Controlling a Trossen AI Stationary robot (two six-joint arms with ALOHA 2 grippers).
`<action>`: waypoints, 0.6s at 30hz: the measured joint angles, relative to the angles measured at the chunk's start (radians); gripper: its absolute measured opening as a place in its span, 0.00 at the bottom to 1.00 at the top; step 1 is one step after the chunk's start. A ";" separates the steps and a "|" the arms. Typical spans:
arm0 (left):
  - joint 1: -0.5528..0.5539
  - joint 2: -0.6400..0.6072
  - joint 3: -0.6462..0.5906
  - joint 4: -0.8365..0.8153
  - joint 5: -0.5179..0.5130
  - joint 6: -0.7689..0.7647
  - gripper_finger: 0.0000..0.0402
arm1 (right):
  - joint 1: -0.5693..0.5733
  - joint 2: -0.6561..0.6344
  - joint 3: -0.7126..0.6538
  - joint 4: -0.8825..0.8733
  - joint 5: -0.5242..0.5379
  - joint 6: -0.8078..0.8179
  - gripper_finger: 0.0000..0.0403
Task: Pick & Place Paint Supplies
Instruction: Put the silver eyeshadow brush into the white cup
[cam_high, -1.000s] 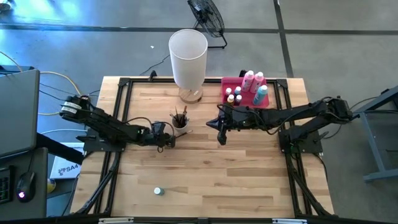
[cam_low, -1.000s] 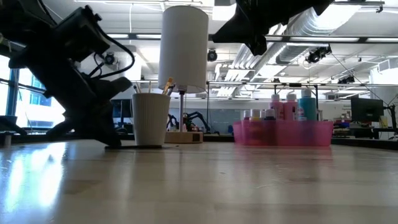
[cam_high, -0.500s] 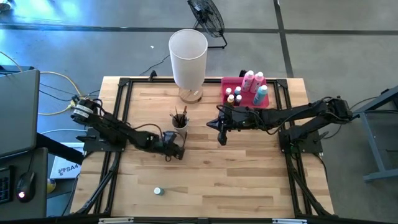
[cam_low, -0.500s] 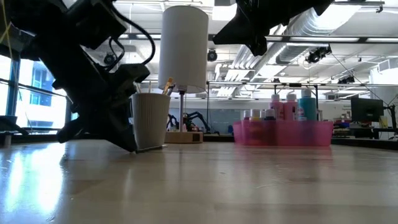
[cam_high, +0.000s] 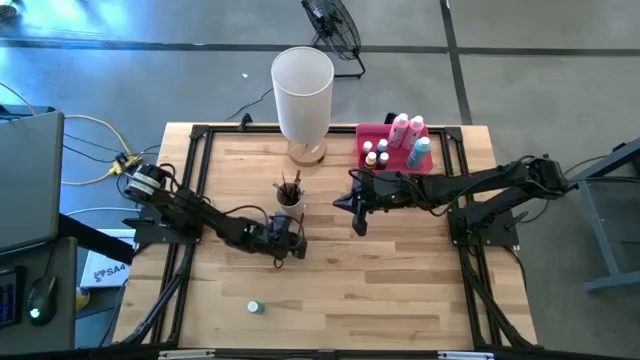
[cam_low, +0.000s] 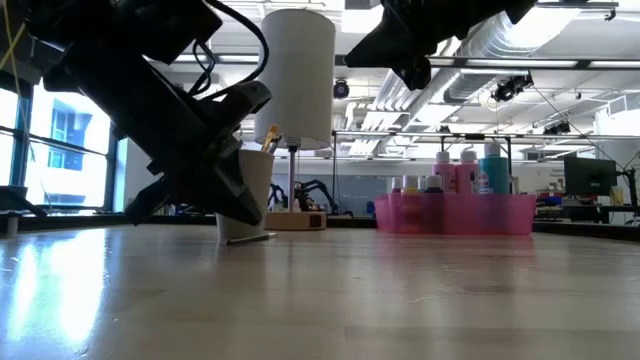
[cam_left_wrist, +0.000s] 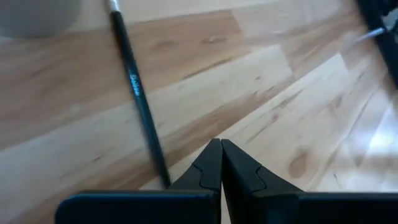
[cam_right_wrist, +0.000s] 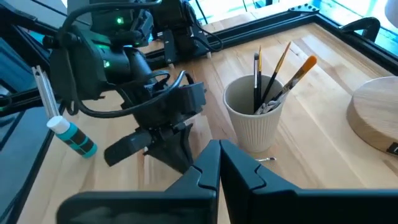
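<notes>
Near the middle of the wooden worktop (cam_high: 400, 290), the left hand (cam_high: 296, 243) is down low beside a ribbed white cup (cam_high: 289, 199) that holds several paintbrushes (cam_right_wrist: 273, 78), its fingers pressed together and gripping nothing. Just beside its fingertips a loose dark-handled paintbrush (cam_left_wrist: 137, 96) lies flat on the wood — the wrist view shows the handle running past the closed fingers (cam_left_wrist: 208, 171), near them but not between them. The right hand (cam_high: 358, 212) hangs above the worktop past the cup, likewise closed and empty, with the pink tray (cam_high: 366, 133) of small paint bottles (cam_high: 416, 152) behind its arm. One more small bottle with a white cap (cam_high: 254, 307) stands upright well apart, toward the near edge, and the tall white cylinder (cam_high: 302, 90) stands on its wooden base at the far side. The step in hand looks like the pickup of the loose brush, with the approach made but no grasp yet. Next, the left hand would need to open, shift sideways until the thin handle sits between its fingers, press down close to the wood and close — a slim, round handle lying flat could easily roll or slip out. After that the brush probably belongs in the cup, though the pictures do not settle this.
</notes>
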 joint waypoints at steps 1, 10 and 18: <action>0.000 -0.010 0.000 -0.019 -0.005 0.000 0.00 | 0.000 0.000 0.000 0.000 0.000 0.005 0.01; 0.001 -0.004 0.000 -0.167 -0.083 -0.103 0.00 | 0.002 -0.012 0.001 -0.005 0.003 0.010 0.01; 0.000 0.004 -0.001 -0.157 -0.113 -0.109 0.00 | 0.002 -0.012 0.000 -0.003 0.004 0.006 0.01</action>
